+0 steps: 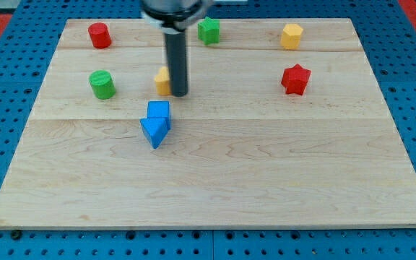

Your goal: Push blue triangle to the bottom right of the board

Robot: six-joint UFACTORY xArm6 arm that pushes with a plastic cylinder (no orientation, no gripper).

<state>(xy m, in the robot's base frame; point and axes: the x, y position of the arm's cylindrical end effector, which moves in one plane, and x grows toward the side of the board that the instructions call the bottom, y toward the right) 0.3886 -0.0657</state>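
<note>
From where I stand, the blue triangle (153, 131) lies left of the counter's middle, a little nearer the bottom edge than the other blocks, and touching a blue cube (159, 111) that sits just above it toward the counter's top edge. There is no hand on this arm to be spread or pressed together, only a dark rod, and my tip (178, 94) rests on the wood just above and to the right of the blue pair, apart from them.

To do this step well, I judge the tip should come round to the triangle's upper left side, so that a push carries it diagonally toward the bottom right corner. The snag is the blue cube: it sits right where the tip would want to go, so the two may travel together or the triangle may twist off line. Slipping in at the triangle's left flank looks safer.

A yellow block (163, 81) sits half hidden behind the rod, touching or nearly touching it; I cannot tell which. A green cylinder (102, 84) stands near the left edge, a red cylinder (99, 35) by the top left corner, a green block (209, 30) and a yellow block (291, 35) along the top edge, and a red star (295, 79) toward the right. None lies between the triangle and the bottom right corner.
</note>
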